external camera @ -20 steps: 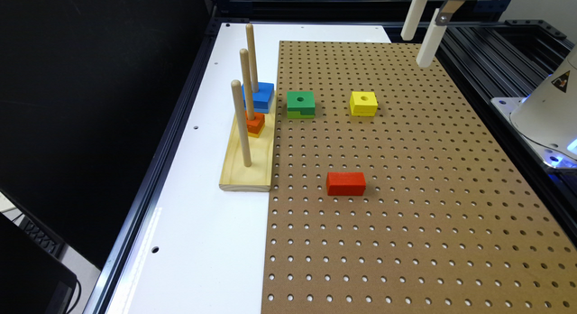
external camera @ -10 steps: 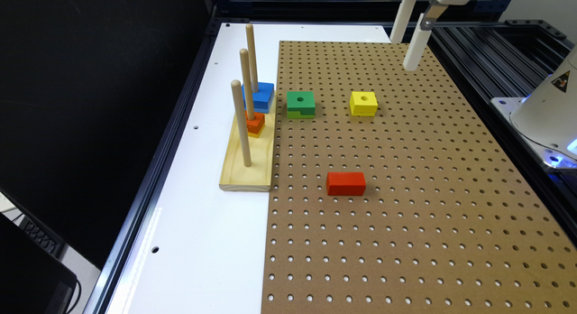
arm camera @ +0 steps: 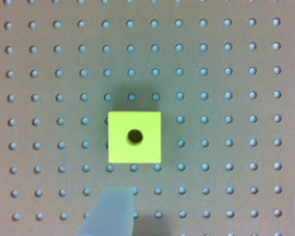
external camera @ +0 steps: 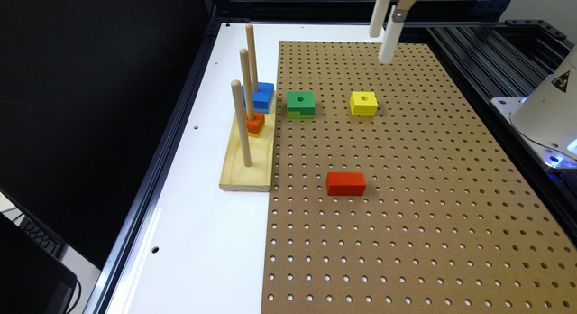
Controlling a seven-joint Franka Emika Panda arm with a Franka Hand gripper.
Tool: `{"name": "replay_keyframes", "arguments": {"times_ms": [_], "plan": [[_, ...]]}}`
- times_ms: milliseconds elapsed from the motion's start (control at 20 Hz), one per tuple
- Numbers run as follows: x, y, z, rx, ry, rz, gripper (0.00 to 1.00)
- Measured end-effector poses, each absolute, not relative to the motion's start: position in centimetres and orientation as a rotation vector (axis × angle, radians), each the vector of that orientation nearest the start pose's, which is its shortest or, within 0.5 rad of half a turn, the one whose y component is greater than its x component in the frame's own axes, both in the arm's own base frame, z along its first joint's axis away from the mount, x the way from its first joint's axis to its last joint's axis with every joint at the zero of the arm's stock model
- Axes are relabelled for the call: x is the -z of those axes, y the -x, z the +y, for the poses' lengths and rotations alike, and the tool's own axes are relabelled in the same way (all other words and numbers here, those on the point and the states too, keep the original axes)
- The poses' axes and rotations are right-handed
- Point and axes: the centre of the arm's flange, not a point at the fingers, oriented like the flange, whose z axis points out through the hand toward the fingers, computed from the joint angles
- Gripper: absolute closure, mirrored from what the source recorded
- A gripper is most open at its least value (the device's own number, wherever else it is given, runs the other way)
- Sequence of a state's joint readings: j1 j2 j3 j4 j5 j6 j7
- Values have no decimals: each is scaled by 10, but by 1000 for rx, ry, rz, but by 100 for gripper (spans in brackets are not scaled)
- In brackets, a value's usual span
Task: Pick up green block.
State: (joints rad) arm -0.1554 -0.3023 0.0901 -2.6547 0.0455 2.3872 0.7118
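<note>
Fingers [arm camera: 201, 211] of the white gripper [external camera: 383, 32] stand spread wide and empty, high in the upper right of the exterior frame. The small green square block with a round centre hole [external camera: 300, 104] sits on the brown pegboard counter [external camera: 405, 223], upper middle, just beside the wooden peg stand [external camera: 247, 163]. The wrist camera centres on the yellow holed block [arm camera: 134, 136], so the approach probably still needs shifting towards the green one.

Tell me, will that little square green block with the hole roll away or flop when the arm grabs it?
Probably neither. The small square green block with the round centre hole sits flat on the brown pegboard, so rolling seems unlikely. Its crisp edges suggest something rigid, likely wood. The stepped side might make one grip direction less even, though its flat faces should hold fairly well.
</note>
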Motion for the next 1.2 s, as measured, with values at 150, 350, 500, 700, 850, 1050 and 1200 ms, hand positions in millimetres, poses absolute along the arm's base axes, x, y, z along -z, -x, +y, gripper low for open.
{"name": "replay_keyframes", "arguments": {"times_ms": [150,350,500,700,850,1050,1200], "plan": [[-340,-415,-41,38,2872,1233,0],[-340,-422,-50,38,2874,1235,0],[-343,-431,-64,49,2876,1237,0],[-341,-443,-68,46,2875,1232,0],[-341,-453,-67,48,2876,1224,0],[-340,-472,-67,50,2874,1215,0],[-336,-480,-68,42,2872,1214,0]]}}
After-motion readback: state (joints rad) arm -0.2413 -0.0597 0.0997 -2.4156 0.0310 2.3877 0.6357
